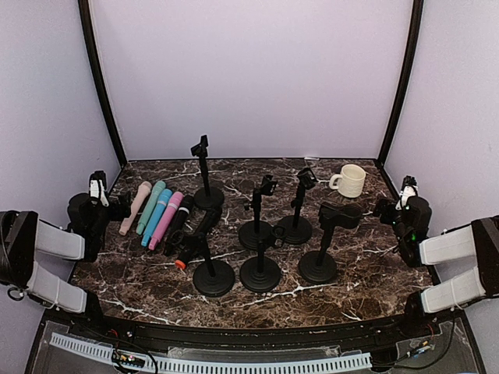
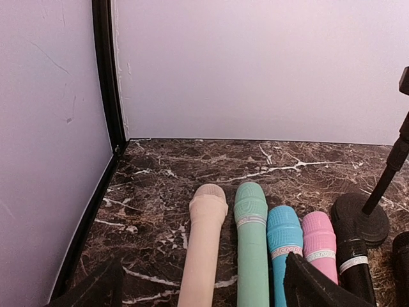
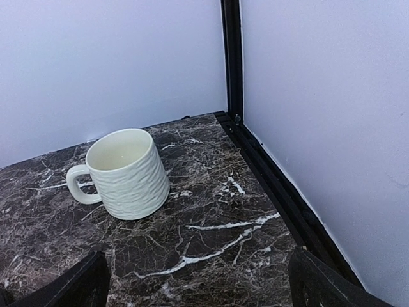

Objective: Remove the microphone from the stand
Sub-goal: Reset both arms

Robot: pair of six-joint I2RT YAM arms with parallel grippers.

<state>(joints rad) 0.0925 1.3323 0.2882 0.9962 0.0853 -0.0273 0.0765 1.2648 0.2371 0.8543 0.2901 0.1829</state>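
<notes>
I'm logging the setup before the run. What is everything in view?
Stands: six, black, mid-table.
Clipped mic: one, black with an orange end, on the front-left stand.
Loose mics: five, beige, green, blue, pink and black, lying side by side at the left.
Mug: one, cream, back right.
Table: one, dark marble.
Left claw: one, black, left edge, open.
Right claw: one, black, right edge, open.

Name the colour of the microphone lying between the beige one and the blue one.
The microphone is mint green, clearest in the left wrist view.
</notes>
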